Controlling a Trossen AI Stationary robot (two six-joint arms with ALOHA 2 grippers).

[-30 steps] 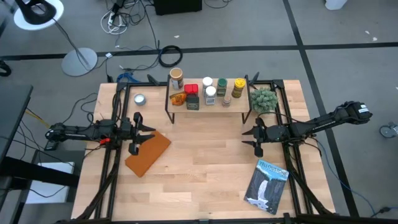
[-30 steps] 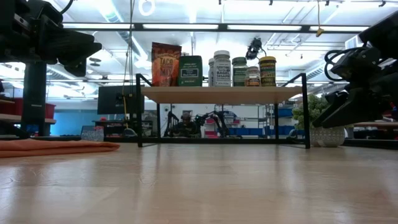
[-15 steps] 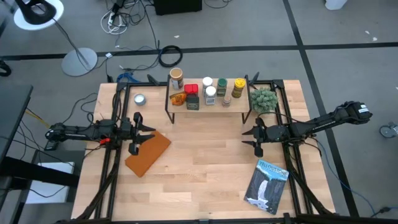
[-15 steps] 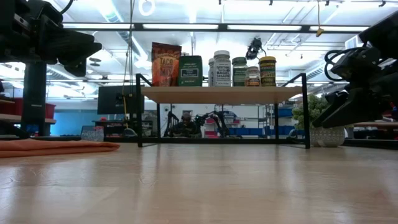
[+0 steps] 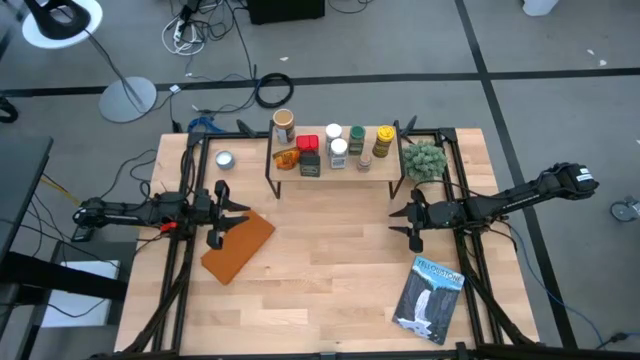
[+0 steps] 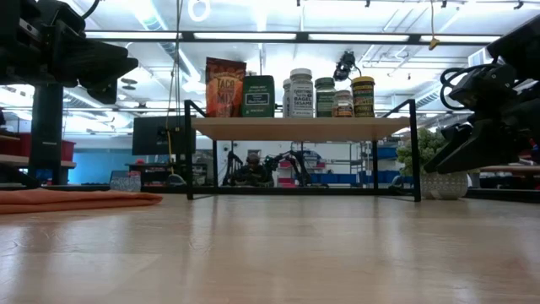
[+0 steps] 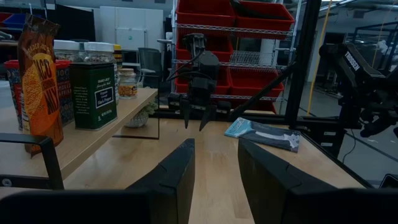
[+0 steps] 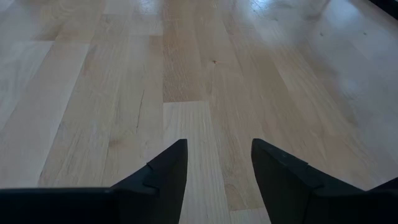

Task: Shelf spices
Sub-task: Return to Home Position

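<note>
The spices stand in a row on the shelf, a wooden board on thin black legs at the table's far middle; in the low view the orange packet, dark box and lidded jars rest on their bases on the board. My left gripper hovers open over the table's left side, above a flat brown slab. My right gripper hovers open at the right, in front of the shelf's right end. Neither touches anything.
A small silver round tin lies left of the shelf, a green plant to its right. A blue book lies near the table's right near corner. Bare wood spans the middle between the arms.
</note>
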